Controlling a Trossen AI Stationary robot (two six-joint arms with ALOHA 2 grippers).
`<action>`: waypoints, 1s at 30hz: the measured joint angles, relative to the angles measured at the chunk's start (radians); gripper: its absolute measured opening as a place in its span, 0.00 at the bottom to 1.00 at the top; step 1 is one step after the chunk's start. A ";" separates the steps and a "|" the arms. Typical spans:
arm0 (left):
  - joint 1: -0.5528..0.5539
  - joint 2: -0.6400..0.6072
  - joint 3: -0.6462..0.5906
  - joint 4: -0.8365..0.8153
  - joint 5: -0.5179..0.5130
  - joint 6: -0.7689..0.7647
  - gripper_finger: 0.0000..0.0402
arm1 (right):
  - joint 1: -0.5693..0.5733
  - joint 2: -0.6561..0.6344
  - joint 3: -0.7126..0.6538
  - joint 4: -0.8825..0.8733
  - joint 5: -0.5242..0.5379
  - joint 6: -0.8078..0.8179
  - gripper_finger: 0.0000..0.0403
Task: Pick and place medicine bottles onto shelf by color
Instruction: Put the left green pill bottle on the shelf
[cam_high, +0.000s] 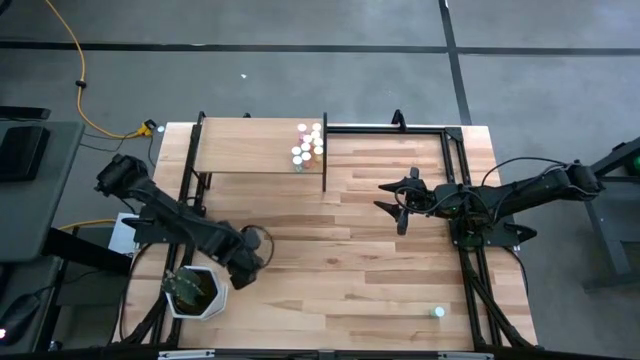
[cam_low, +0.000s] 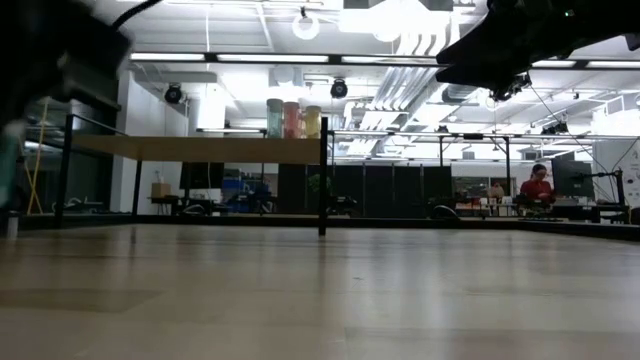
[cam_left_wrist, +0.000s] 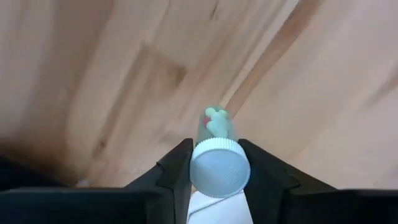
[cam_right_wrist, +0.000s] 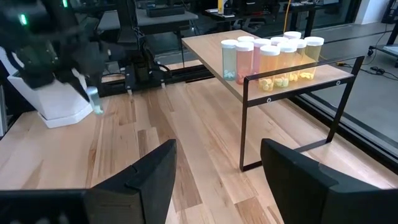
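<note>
My left gripper (cam_high: 254, 246) is at the table's near left, shut on a pale green medicine bottle with a white cap (cam_left_wrist: 219, 168). It also shows in the right wrist view (cam_right_wrist: 94, 101), beside the white pot. My right gripper (cam_right_wrist: 217, 163) is open and empty above the table's right middle (cam_high: 399, 206). The light-wood shelf (cam_high: 250, 146) stands at the far left. Several capped bottles, pale green, pink and orange, stand upright in a cluster on its right end (cam_high: 308, 142), also seen in the right wrist view (cam_right_wrist: 273, 55). One more bottle (cam_high: 438, 313) stands on the table near the front right. My left gripper pinches the bottle between its two fingers at the sides of the white cap (cam_left_wrist: 198, 163). The fingers point down and lie along the bottle. The bottle's green body (cam_left_wrist: 217, 123) reaches past the fingertips toward the tabletop. In the right wrist view it hangs upright below the fingers.
A white pot with a green plant (cam_high: 195, 291) stands at the near left, close to my left gripper. Black frame posts (cam_high: 325, 150) edge the shelf, and a black rail (cam_high: 452, 160) runs along the table's right side. Open plank tabletop lies in the middle.
</note>
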 joint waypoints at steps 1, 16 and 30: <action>0.021 0.000 0.041 -0.029 -0.009 0.043 0.28 | 0.000 0.000 0.000 0.000 0.000 0.000 0.56; 0.511 0.010 0.839 -0.362 -0.377 0.587 0.27 | 0.000 0.000 0.000 0.000 0.000 -0.003 0.56; 0.965 0.281 0.874 -0.312 -0.260 0.871 0.28 | 0.000 0.000 0.000 0.000 0.000 -0.010 0.56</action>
